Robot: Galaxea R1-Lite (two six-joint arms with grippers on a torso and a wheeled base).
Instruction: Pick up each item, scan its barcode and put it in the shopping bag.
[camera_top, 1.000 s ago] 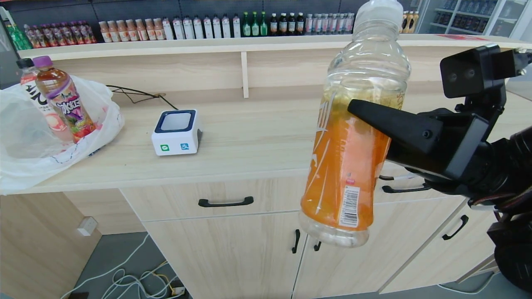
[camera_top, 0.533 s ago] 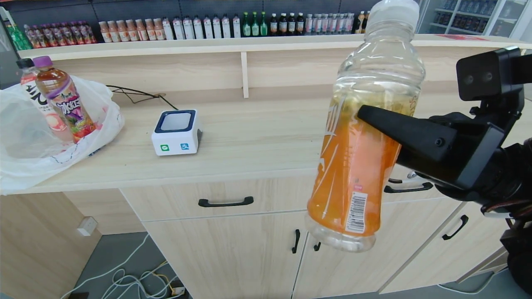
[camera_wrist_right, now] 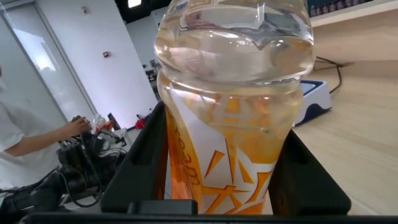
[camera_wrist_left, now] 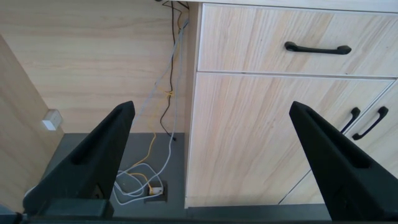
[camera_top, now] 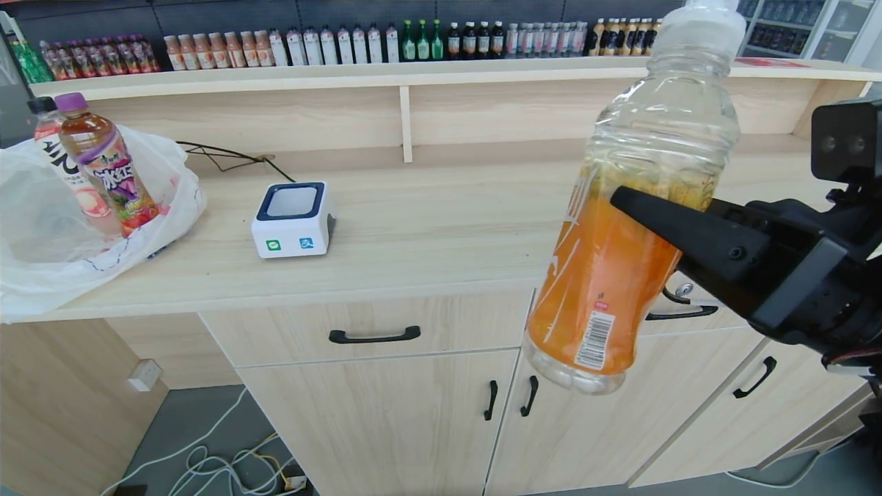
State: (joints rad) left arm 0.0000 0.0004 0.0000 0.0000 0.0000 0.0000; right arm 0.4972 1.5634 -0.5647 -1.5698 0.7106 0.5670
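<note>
orange bottle (camera_top: 606,275) drifted to frame right, away from scanner (camera_top: 293,219), right jaws clenched on it, left jaws released; i judge scan pending.

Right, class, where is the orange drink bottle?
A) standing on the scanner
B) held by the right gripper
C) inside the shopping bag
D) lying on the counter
B: the right gripper has its fingers shut on the orange drink bottle, in the air, away from the scanner and shopping bag.
</note>
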